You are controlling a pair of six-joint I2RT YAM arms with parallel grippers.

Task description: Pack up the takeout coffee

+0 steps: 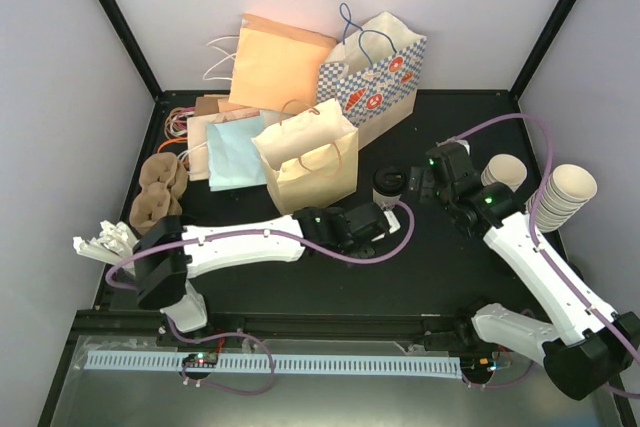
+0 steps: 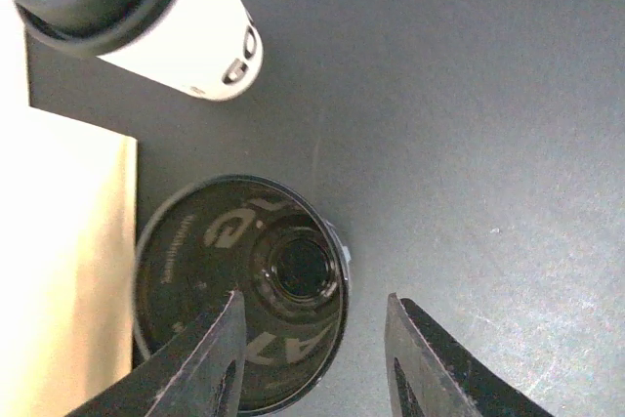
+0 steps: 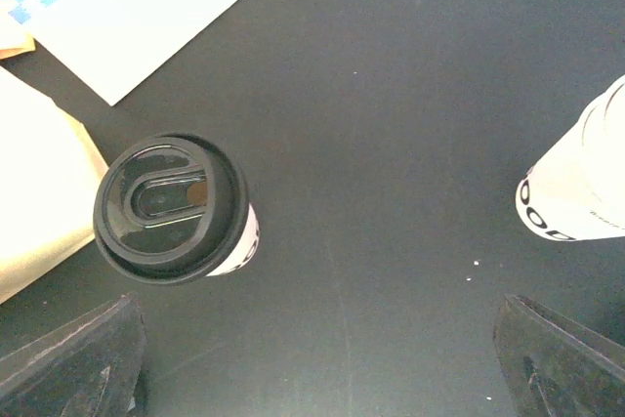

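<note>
The takeout coffee [image 1: 388,187], a small white cup under a black lid, stands upright on the black table [image 1: 330,287]. It is just right of the open kraft bag [image 1: 305,152] and not yet inside it.

Your left gripper [image 1: 380,219] hangs just on the near side of the cup, jaws partly apart and clamped on nothing. In the left wrist view a clear plastic cup, seen from above, stands on the table partly under one jaw and clear of the other. Your right gripper [image 1: 420,185] faces the cup from the right, jaws spread wide and empty.

The step in hand looks like the approach to the cup; packing has not begun. Next, one gripper needs to close on the cup's wall below the lid, hold it upright, carry it over the bag's rim and lower it in.

From above you cannot see into the bag, and its handles hang near the mouth. The grippers hang near the cup, well above the table. Whether the left jaw touches the clear cup cannot be told. A lidless cup [image 3: 581,183] is cut off at the right wrist view's edge.
</note>
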